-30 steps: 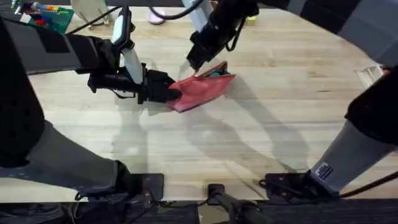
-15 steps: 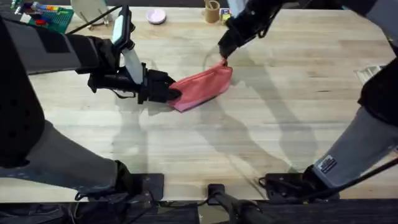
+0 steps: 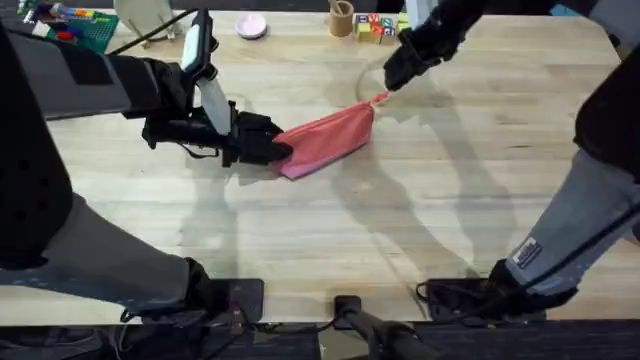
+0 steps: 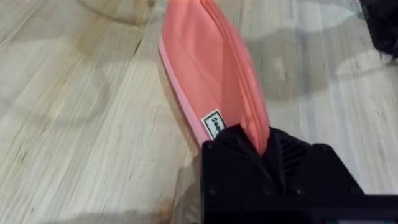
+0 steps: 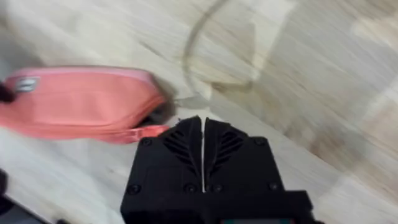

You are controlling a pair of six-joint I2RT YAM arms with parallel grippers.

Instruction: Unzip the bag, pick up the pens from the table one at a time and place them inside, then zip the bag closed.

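Near the middle of the light-wood surface lies the coral-pink bag, stretched out on a slant, its zipper edge looking drawn shut along the whole length. The left hand is clamped on the bag's lower-left end — in the left wrist view the black fingers pinch the fabric just past a small white label. The right hand hovers at the opposite, upper-right end, its two fingers pressed together with barely a slit between them. A short pink zipper pull sticks out from the bag's end right beside those fingertips; it may be nipped between them, though the blur leaves that unsure. At the far edge of the surface stand a small wooden cup, some coloured blocks and a pink round dish.
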